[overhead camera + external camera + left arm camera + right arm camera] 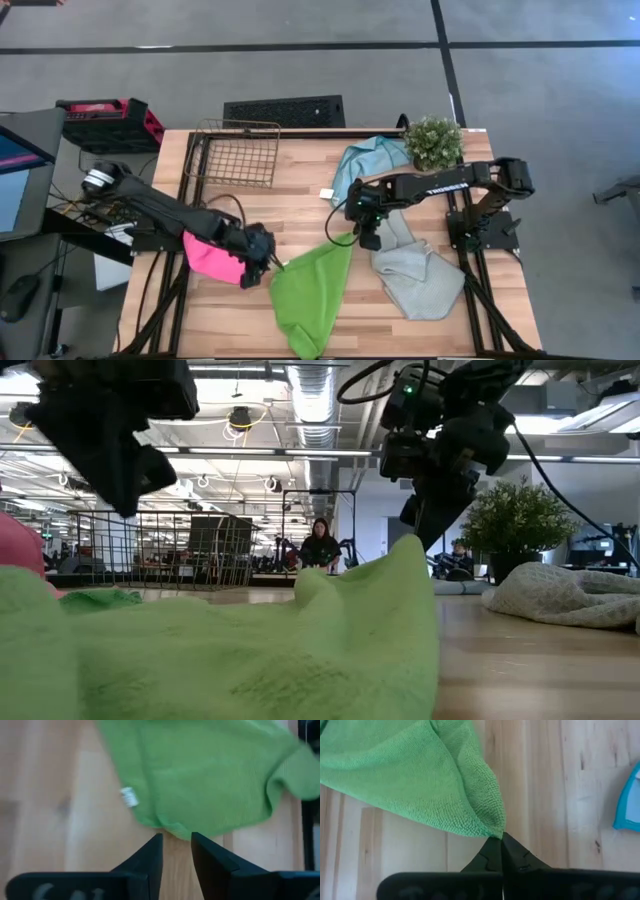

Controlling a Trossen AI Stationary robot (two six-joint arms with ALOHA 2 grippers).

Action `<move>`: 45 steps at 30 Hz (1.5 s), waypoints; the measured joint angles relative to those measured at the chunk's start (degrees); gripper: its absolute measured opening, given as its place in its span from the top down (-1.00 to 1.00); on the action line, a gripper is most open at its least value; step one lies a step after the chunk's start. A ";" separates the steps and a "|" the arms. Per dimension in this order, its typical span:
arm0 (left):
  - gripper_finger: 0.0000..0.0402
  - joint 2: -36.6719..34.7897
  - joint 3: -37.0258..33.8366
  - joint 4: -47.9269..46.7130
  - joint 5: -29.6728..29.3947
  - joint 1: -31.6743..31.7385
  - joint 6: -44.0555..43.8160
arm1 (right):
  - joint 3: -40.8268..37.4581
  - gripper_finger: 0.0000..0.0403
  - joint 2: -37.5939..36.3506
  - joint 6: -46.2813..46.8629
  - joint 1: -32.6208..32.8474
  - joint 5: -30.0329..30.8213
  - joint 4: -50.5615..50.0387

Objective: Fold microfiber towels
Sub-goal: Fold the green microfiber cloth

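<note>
Right gripper [501, 839] pinches the green towel's [420, 775] corner above the table [540, 780].

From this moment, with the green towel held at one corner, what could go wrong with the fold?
1. The right gripper pinches only the very tip of the green towel, so the corner may slip out.
2. The left gripper is open just off the towel's edge; with one side free, the cloth may bunch instead of folding flat.
3. The pink towel lies close beside the left gripper and could get dragged.
</note>
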 joint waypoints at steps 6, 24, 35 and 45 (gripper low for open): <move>0.49 7.42 0.02 3.22 -0.02 -2.75 2.16 | 0.00 0.97 0.00 0.00 -0.51 -0.02 -0.07; 0.49 15.98 0.07 12.47 2.81 -4.22 -11.43 | 0.00 0.97 0.00 -0.41 -0.76 -0.20 -1.05; 0.49 14.58 3.10 7.91 -4.52 -7.46 -10.87 | 0.00 0.96 0.00 -0.42 -0.78 -0.13 -1.14; 0.49 14.67 2.91 5.54 -8.62 -7.74 -12.84 | 0.00 0.95 0.00 -0.42 -0.76 -0.04 -1.01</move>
